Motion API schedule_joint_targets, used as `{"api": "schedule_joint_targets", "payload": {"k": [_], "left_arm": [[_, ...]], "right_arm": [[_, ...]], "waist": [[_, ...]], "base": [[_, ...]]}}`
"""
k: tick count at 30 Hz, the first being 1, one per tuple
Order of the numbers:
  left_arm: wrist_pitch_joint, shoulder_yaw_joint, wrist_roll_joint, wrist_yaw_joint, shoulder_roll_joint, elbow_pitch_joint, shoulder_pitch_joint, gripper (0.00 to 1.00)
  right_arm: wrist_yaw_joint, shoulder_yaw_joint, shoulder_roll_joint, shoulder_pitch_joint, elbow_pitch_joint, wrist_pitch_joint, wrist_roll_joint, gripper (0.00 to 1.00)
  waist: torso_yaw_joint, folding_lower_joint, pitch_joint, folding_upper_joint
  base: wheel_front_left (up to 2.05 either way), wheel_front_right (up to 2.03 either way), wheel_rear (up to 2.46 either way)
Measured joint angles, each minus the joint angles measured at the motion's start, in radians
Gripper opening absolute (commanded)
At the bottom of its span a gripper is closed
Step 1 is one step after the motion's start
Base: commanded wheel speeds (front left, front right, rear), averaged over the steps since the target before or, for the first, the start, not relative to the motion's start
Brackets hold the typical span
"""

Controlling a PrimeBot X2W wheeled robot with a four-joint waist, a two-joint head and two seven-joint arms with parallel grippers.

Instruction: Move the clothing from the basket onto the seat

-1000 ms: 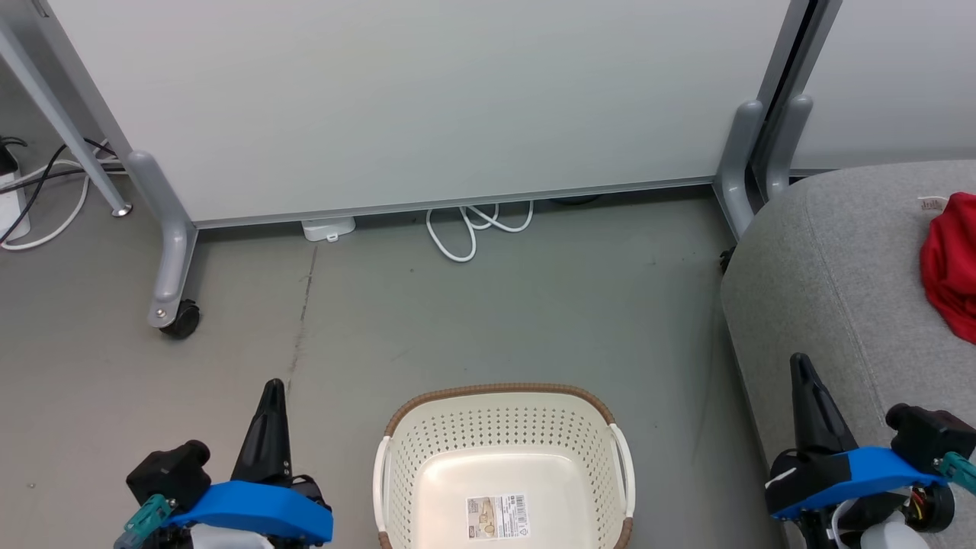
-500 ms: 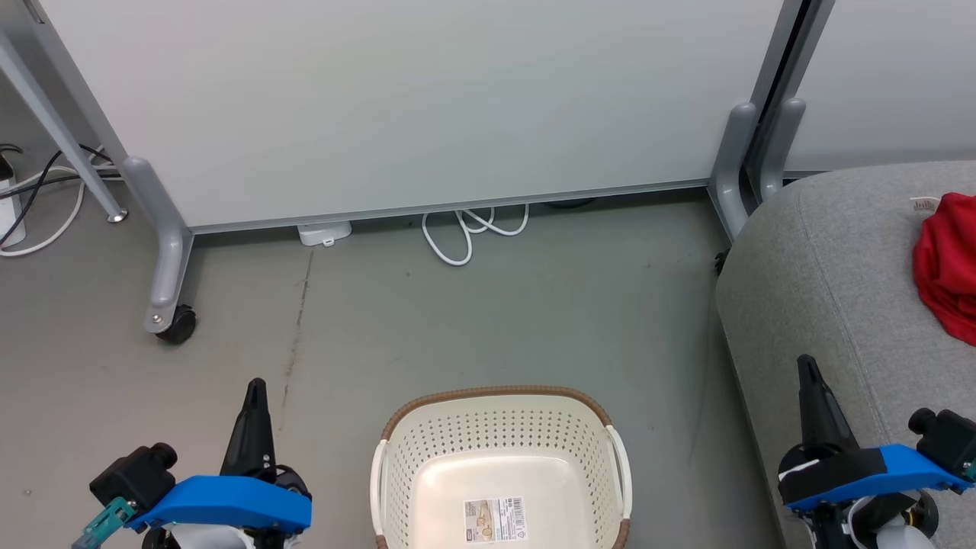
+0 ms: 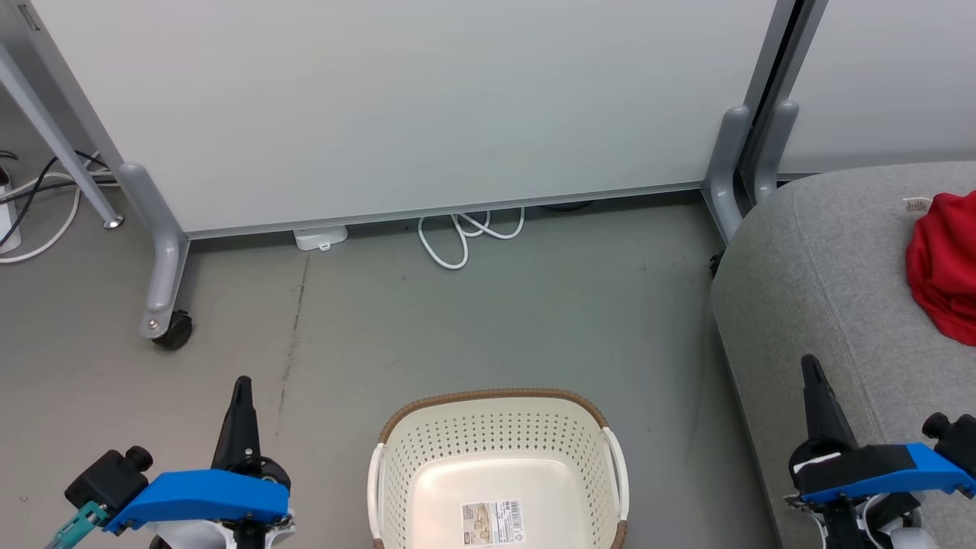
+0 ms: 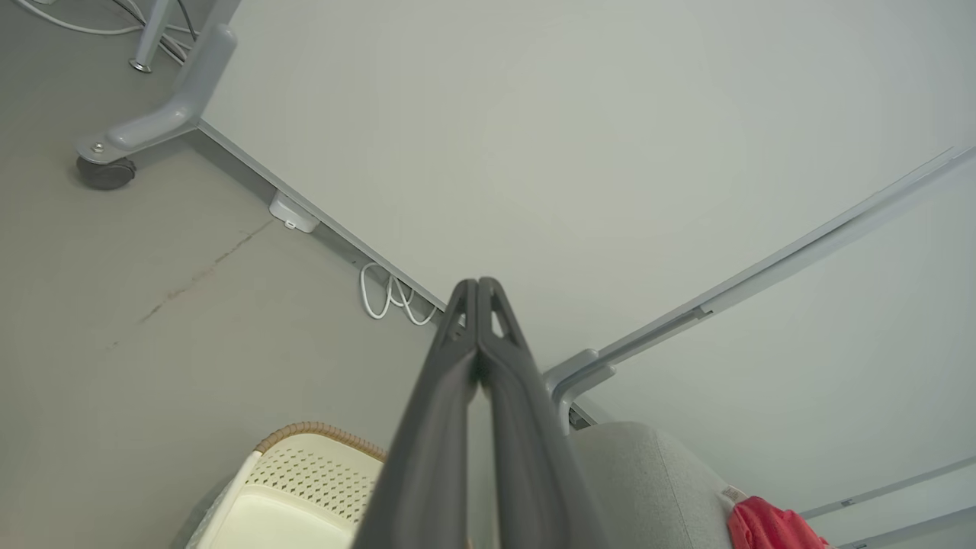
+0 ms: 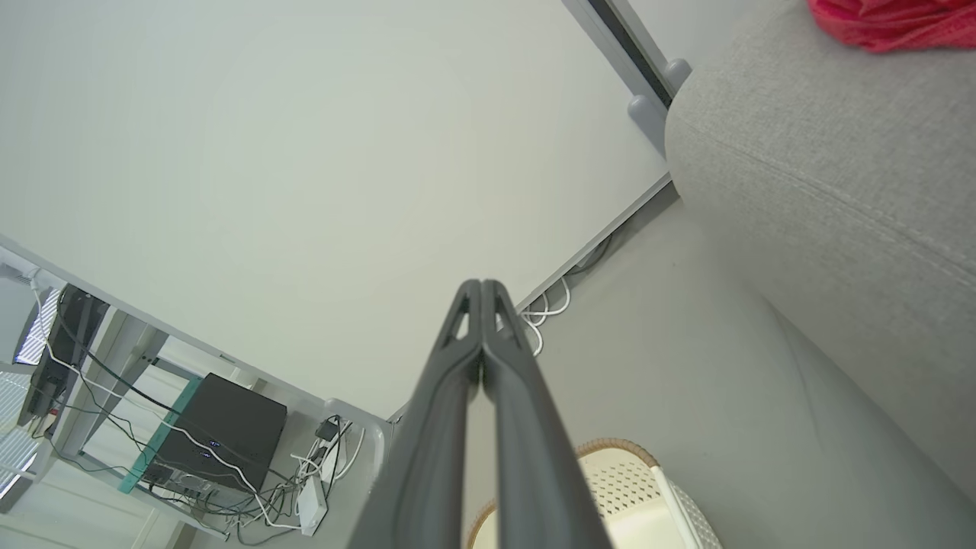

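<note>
In the head view, the basket (image 3: 492, 395) stands on the grey floor (image 3: 496, 320) at bottom centre, its pale bottom and label sticker (image 3: 493, 522) showing. The seat (image 3: 831, 290) lies to the right, with the red clothing (image 3: 942, 282) resting on it at the frame's edge. The left gripper (image 3: 242, 387) and right gripper (image 3: 810, 370) point upward, jaws pressed together on nothing.

In the left wrist view, the left gripper (image 4: 479, 287) has its jaws closed and empty. The basket (image 4: 305, 467) shows lower left, the seat (image 4: 656, 480) and clothing (image 4: 770, 526) lower right.

In the right wrist view, the right gripper (image 5: 482, 287) has its jaws closed and empty too. The clothing (image 5: 892, 23) lies on the seat (image 5: 823, 191) at the top right, and the basket (image 5: 610, 444) is at the bottom.
</note>
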Motion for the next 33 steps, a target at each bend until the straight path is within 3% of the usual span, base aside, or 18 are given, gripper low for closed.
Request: {"api": "schedule_joint_targets", "payload": {"k": [33], "left_arm": [[0.092, 0.043, -0.354, 0.0, 0.003, -0.031, -0.011, 0.0]], "right_arm": [[0.0, -0.007, -0.001, 0.002, -0.031, 0.093, 0.382, 0.0]], "waist": [[-0.018, 0.0, -0.015, 0.0]], "base": [[0.0, 0.0, 0.0]]}}
